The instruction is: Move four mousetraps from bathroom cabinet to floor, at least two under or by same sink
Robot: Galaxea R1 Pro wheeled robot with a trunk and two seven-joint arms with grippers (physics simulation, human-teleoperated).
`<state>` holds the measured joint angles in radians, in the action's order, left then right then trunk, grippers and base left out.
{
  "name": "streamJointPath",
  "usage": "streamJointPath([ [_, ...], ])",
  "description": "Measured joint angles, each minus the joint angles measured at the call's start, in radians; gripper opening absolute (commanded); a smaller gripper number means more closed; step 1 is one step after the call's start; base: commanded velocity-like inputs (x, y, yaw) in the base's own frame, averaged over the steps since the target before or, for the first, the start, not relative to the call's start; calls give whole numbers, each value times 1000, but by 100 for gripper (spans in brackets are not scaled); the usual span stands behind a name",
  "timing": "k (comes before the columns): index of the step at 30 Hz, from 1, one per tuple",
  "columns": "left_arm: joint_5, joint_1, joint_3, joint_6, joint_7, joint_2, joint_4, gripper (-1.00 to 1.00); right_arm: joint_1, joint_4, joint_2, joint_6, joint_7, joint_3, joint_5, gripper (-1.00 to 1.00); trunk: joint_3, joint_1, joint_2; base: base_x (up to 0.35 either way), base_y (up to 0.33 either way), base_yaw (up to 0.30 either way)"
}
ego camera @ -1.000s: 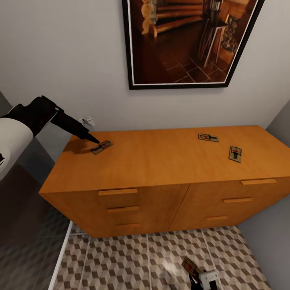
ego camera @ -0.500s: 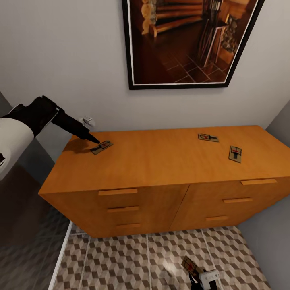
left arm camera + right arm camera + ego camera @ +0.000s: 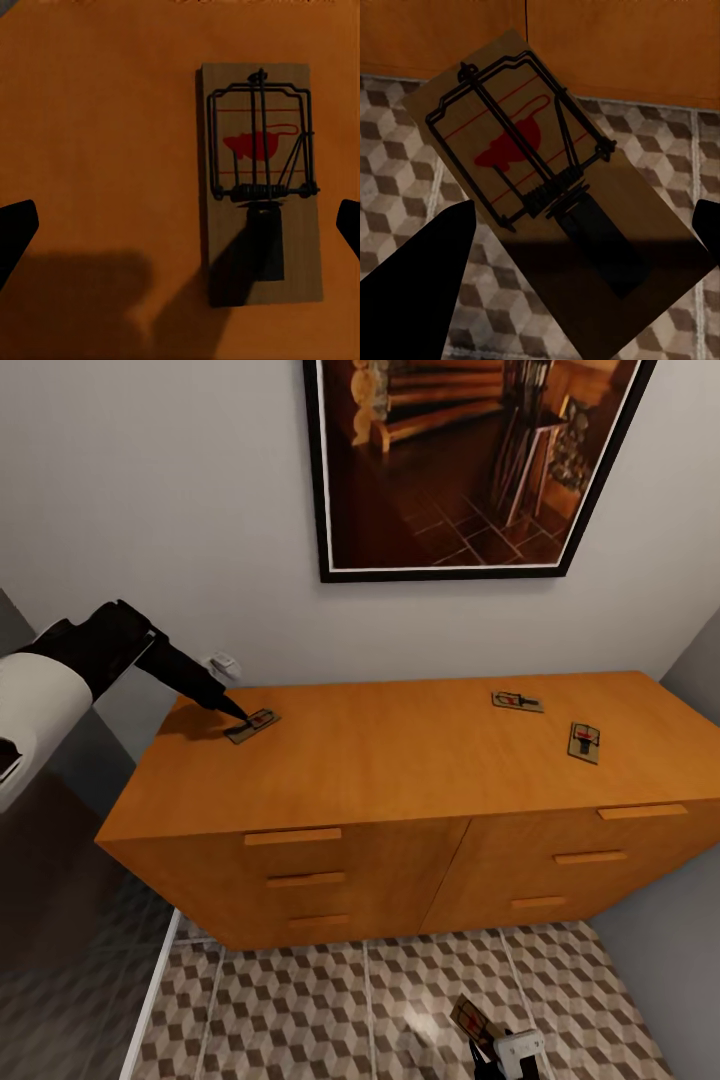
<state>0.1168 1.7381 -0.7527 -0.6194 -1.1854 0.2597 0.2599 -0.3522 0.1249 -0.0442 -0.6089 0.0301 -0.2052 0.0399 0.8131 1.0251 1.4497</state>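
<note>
- Hovering over the left end of the cabinet (image 3: pixel 400 760), the left gripper (image 3: pixel 238 711) had its dark fingertips right at the nearest mousetrap (image 3: pixel 253 724).
- Left wrist view: that trap (image 3: pixel 259 180) lay flat on the orange top between the two fingertips, w/ both tips at the frame edges, so jaws wide, nothing in them yet. Trap sat off-centre, closer to one finger.
- Two more mousetraps on the cabinet top, right side: one further back (image 3: pixel 517 702), one nearer the front edge (image 3: pixel 584 742), close to each other but apart.
- Right gripper (image 3: pixel 500 1050) low, above the bathroom floor (image 3: pixel 300 1010). Right wrist view showed the fourth trap (image 3: pixel 547 187) tilted, floor tiles beneath, fingers (image 3: pixel 420 285) either side; looked held, but I couldn't tell for sure whether the jaws pinched it.
- No sink visible from where I stood.
- Risks, as I judged:
  - trap is thin & flat, so fingers could slide over the board or push it along the wood instead of gripping;
  - off-centre approach might nudge it sideways or spin it on closing;
  - pads landing on the wire spring rather than the board edges = poor hold;
  - right-hand trap could drop crooked if let go from that tilt.
</note>
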Motion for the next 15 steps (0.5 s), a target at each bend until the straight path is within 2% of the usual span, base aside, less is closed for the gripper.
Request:
streamJointPath([
  [11, -1, 0, -1, -1, 0, -4, 0, 100, 0, 0, 0, 0, 0, 0, 0, -100, 0, 0, 0, 1, -1, 0],
  [15, -1, -1, -1, -1, 0, -4, 1, 100, 0, 0, 0, 0, 0, 0, 0, -100, 0, 0, 0, 78, -157, 0],
])
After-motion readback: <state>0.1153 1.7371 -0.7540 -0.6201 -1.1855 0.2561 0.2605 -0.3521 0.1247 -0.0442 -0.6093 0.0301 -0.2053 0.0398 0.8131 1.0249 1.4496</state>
